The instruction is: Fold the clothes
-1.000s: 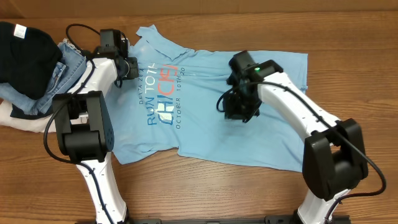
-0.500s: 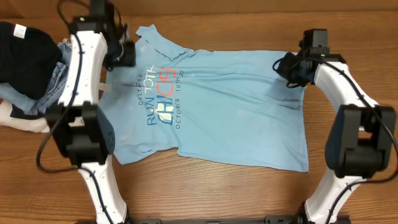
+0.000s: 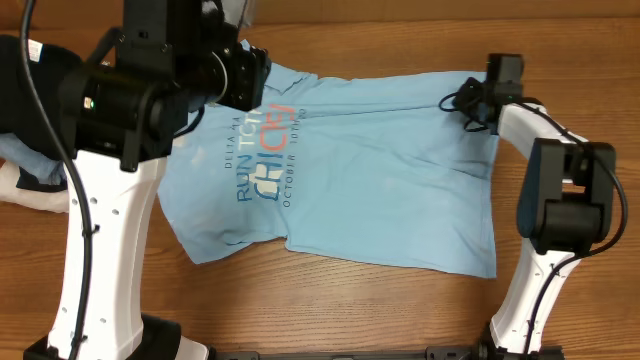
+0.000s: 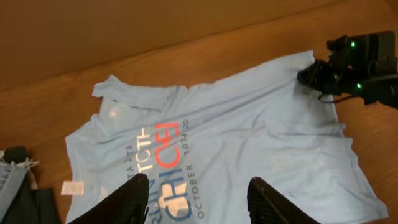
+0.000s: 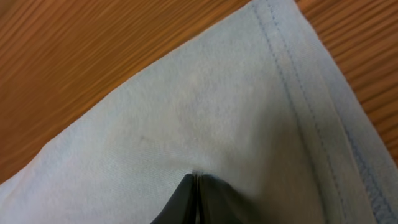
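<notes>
Cloth like this is soft, light and floppy — it will sag and bunch, so it is best held at a corner or hem. The T-shirt (image 3: 380, 190) lies spread flat on the table (image 3: 330, 310), letters up. The right gripper (image 5: 196, 186) is pressed together, pinching the shirt near its stitched corner. The left gripper (image 4: 199, 190) hangs high above, fingers apart — holding nothing.
</notes>
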`<state>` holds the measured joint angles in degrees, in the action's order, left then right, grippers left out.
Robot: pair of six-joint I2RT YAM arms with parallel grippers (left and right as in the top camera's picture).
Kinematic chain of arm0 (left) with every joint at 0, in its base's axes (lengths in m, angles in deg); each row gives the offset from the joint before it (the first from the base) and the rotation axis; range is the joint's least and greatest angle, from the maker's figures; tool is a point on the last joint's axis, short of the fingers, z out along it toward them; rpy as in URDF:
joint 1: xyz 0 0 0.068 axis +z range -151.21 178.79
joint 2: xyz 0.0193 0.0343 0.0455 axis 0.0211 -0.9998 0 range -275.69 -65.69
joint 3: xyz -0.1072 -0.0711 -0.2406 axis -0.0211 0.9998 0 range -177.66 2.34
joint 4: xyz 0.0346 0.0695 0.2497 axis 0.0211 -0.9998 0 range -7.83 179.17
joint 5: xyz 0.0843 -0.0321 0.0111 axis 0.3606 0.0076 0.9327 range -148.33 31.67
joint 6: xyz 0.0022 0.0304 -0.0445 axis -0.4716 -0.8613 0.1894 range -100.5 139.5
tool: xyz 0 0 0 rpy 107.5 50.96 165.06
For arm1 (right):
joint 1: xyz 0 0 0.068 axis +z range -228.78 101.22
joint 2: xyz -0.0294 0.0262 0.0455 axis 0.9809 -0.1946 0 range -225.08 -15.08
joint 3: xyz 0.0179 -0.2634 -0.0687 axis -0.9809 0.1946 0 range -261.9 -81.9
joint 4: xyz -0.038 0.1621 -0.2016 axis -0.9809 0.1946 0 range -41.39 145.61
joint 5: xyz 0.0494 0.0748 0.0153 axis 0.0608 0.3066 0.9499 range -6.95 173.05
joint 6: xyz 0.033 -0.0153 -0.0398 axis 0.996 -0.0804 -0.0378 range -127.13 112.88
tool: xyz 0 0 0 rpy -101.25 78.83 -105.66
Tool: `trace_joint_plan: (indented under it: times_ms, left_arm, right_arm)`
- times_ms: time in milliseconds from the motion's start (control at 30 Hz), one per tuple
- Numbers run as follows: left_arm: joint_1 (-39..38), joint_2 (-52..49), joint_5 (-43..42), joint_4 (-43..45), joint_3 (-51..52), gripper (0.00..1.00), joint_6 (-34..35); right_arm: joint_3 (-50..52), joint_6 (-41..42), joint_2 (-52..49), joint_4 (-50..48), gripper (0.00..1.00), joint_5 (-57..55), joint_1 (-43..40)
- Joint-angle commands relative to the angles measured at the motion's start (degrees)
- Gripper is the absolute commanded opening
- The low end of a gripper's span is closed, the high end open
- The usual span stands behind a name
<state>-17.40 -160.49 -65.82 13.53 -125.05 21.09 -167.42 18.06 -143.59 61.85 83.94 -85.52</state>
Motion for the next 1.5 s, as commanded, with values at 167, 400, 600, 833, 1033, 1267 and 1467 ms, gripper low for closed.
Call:
trace_joint_plan:
  times_ms: [167,400,600,833,1033,1267,1467]
  left_arm:
    - [-1.9,1.0,2.3,-1.3,-0.3,0.54,2.3]
    - [-1.8,0.8,11.1,-8.5,-0.3,0.67,1.6]
    - [4.8,-0.4,13.6,-20.6,7.7,0.65,10.8]
    - [10.2,-0.4,-3.7,-4.1,44.8,0.65,11.1]
    - [10.3,-0.4,-5.1,16.7,70.2,0.73,18.2]
    - [10.5,-0.4,-3.7,30.5,78.1,0.24,21.1]
    - [11.6,-0.2,-3.7,18.4,78.1,0.04,21.5]
  right_arm:
    - [-8.2,-12.4,-3.9,2.7,0.57,11.9,-8.4]
    - [-16.4,-12.3,9.6,21.1,0.91,28.8,-11.1]
    - [-16.4,-11.9,26.5,38.5,0.92,28.8,-11.3]
    - [-15.0,-11.5,33.9,64.6,0.93,23.7,-11.0]
    - [-4.7,-11.7,33.9,66.1,0.96,23.2,-10.2]
    - [7.7,-12.0,33.9,62.1,0.96,23.1,-6.1]
    - [18.4,-11.9,33.9,60.6,0.96,19.9,-5.1]
